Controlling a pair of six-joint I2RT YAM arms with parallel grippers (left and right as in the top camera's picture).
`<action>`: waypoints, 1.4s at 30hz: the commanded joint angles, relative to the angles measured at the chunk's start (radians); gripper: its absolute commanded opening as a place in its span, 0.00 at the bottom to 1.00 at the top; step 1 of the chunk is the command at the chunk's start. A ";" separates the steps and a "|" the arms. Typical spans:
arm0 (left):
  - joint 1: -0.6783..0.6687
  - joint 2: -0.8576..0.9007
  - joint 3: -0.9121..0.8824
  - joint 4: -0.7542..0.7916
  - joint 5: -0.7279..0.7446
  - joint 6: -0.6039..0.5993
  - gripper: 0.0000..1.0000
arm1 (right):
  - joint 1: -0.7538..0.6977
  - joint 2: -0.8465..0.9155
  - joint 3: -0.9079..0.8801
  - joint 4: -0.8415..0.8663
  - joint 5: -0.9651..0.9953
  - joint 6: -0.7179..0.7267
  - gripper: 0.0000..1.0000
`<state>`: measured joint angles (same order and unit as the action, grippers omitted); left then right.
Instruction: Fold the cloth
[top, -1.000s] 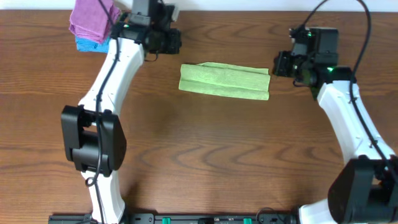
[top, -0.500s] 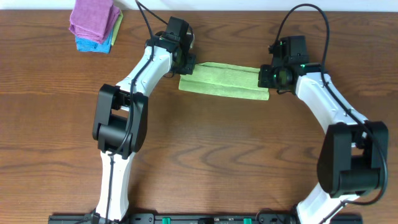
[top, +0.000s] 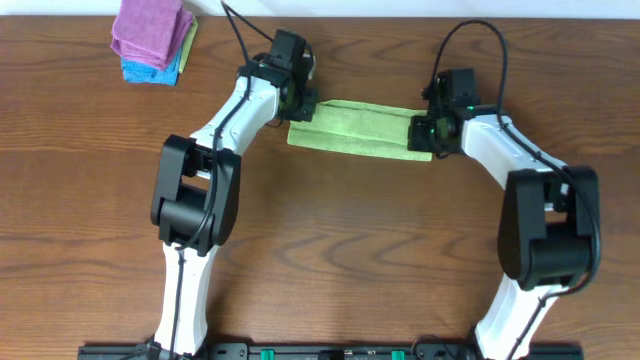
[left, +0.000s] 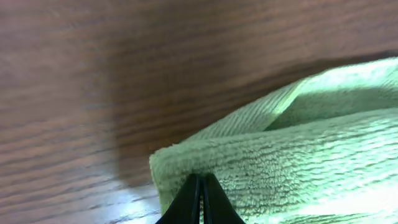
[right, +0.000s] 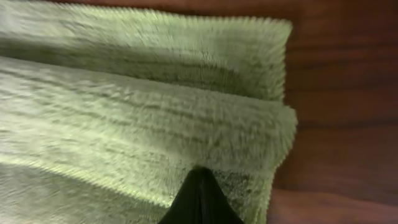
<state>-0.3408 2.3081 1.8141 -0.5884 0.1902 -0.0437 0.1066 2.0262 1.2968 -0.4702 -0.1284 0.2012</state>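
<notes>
Cloth (top: 360, 130) folded; left gripper (left: 200, 179), right gripper (right: 200, 174) pressed together at its ends; grasp unclear.

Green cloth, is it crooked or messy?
A little. The green cloth lies slightly slanted on the table. In the right wrist view its folded layers don't line up at the end: one sticks out past the other. Nothing looks torn or spilled.

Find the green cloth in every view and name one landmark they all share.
Overhead: the green cloth lies at upper centre, a long folded strip.
Left wrist: the cloth fills the lower right, with a folded corner at lower centre.
Right wrist: the cloth covers the left and centre.
Shared landmark: the dark wooden table, bare beside the cloth in all three.
</notes>
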 joint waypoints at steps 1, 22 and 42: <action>-0.003 0.028 -0.050 0.006 -0.018 0.013 0.06 | 0.015 0.028 -0.003 0.002 0.009 0.011 0.01; -0.008 0.028 -0.113 -0.226 -0.014 -0.095 0.05 | 0.015 0.031 -0.002 -0.037 0.020 -0.061 0.01; -0.008 0.028 -0.113 -0.210 -0.014 -0.096 0.06 | -0.547 -0.274 0.004 -0.249 -0.856 -0.348 0.79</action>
<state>-0.3489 2.2848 1.7496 -0.7769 0.2031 -0.1310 -0.3496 1.6756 1.3735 -0.7296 -0.6041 -0.0479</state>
